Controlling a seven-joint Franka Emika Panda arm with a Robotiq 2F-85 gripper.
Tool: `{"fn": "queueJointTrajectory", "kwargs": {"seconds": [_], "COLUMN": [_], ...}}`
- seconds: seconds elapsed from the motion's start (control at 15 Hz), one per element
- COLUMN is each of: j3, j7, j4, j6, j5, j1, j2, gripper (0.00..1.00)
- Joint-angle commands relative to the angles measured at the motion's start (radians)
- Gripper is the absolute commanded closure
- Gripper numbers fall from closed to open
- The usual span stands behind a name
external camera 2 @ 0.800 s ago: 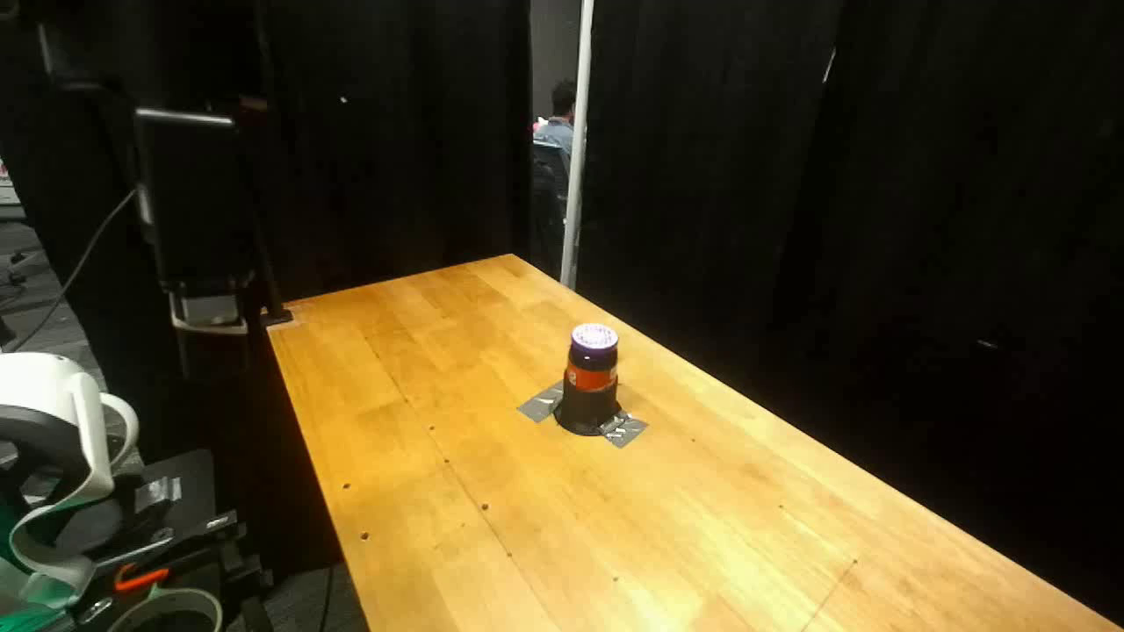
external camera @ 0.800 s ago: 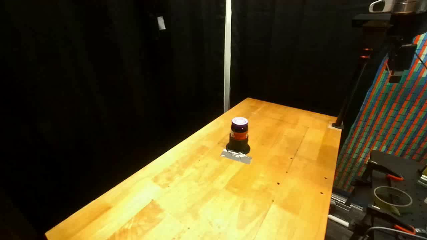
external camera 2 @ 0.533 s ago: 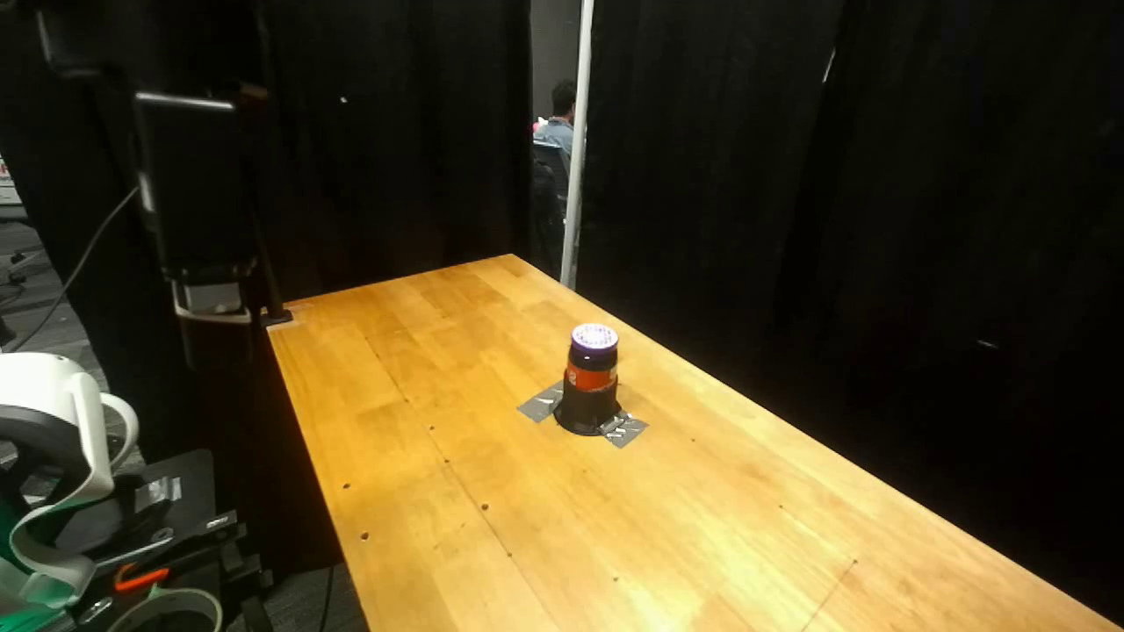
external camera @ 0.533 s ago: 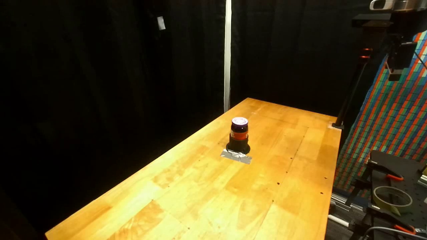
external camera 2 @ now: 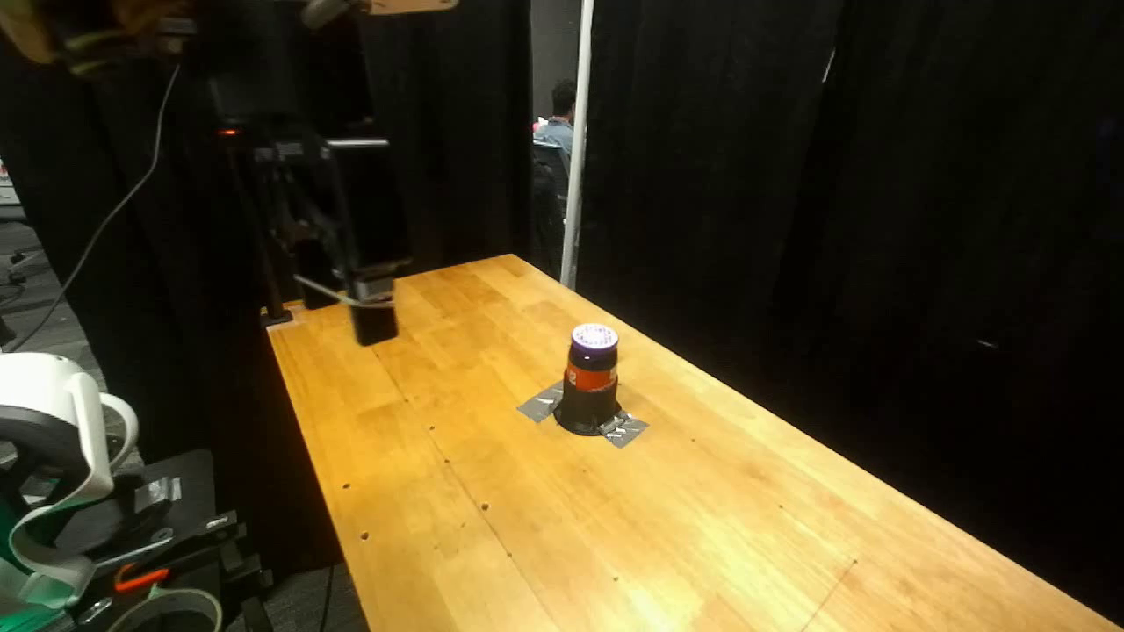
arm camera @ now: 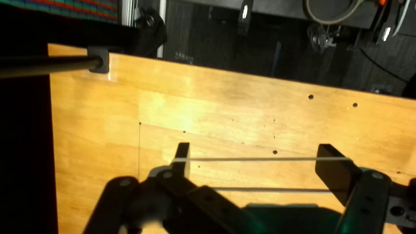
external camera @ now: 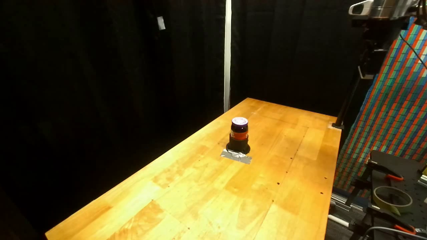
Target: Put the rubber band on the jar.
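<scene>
I have the end effector (arm camera: 255,154) spread wide, its two fingers (arm camera: 330,169) well apart, with the rubber band (arm camera: 260,159) stretched between them; my wrist view shows both strands spanning the gap in nearly straight lines. In an exterior view I see the fingers pointing down over the bench (external camera 2: 702,500), near the corner where a dark post (external camera 2: 277,317) stands, well apart from the jar (external camera 2: 593,378). The jar is upright in both exterior views, pale on top with an orange-red label, its lower part meeting a black base (external camera 2: 587,410). Gray tape (external camera 2: 628,432) runs from that base onto the bench.
</scene>
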Motion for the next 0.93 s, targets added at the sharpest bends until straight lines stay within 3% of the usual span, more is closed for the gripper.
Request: {"fn": "queueJointTrajectory", "kwargs": {"seconds": [0.0, 0.13, 0.47, 0.87], "j3": [0.006, 0.012, 0.026, 0.064], "j7": [-0.008, 0.001, -0.016, 0.053], "j4": [0.162, 0.25, 0.53, 0.866], "j6": [0.121, 0.158, 0.118, 0.151], "j5": [0.064, 0.126, 0.304, 0.277], "j1": [0.05, 0.067, 0.09, 0.085], "j2": [0.248, 0.366, 0.671, 1.008], "gripper": [0.0, 0.0, 0.0, 0.0]}}
